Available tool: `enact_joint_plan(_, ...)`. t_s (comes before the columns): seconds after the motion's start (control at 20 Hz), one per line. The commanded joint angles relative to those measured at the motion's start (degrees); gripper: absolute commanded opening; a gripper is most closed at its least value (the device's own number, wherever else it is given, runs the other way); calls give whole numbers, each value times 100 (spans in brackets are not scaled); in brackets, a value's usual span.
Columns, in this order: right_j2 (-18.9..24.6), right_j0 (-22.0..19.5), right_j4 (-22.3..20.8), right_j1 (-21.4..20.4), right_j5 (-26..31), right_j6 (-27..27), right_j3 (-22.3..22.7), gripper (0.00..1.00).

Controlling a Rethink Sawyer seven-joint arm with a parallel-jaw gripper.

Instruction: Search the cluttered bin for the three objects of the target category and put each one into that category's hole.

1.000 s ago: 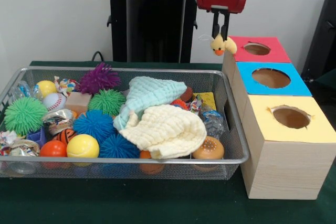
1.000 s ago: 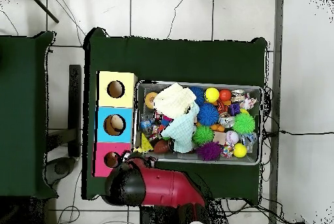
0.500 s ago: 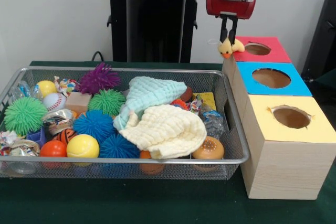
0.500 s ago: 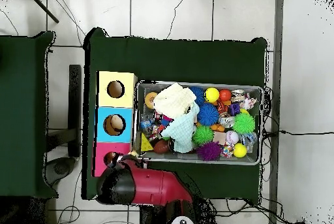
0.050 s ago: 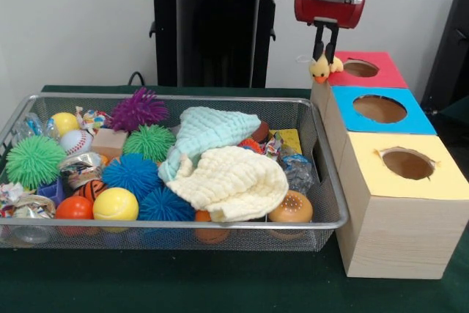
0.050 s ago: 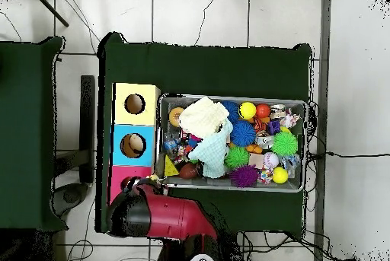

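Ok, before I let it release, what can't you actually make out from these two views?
- Red box's hole: overhead view, covered by the arm.
- Duck: front view only, too small to judge how the gripper pinches it; hidden overhead.
- Items beneath the cream cloth and green cloth: buried in both views.

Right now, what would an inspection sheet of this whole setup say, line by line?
Surface: dark green table cloth, carrying a wire mesh bin and three boxes.
Job's things: yellow duck toy held in the air at the left edge of the red-topped box; blue-topped box and yellow-topped box beside it, each with a round hole.
Clutter: spiky balls, smooth balls, a cream cloth, a mint cloth and foil-wrapped bits fill the bin.
Hand: hand shut on the duck.
Cables: black cables on the tiled floor.
Surroundings: a second green table; no people seen.
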Motion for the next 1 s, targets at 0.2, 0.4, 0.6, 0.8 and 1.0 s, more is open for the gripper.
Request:
enact_joint_plan(0.2, -49, 539, 531, 320, 563, 1442, -422, 0)
enact_joint_plan(0.4, -175, 630, 561, 149, 936, 1350, -506, 0)
enact_joint_plan(0.6, -273, 682, 570, 5, 1276, 1253, -589, 0)
enact_joint_plan(0.8, -286, 641, 563, -104, 1435, 1171, -602, 0)
enact_joint_plan(1.0, -278, 579, 547, -132, 1441, 1108, -573, 0)
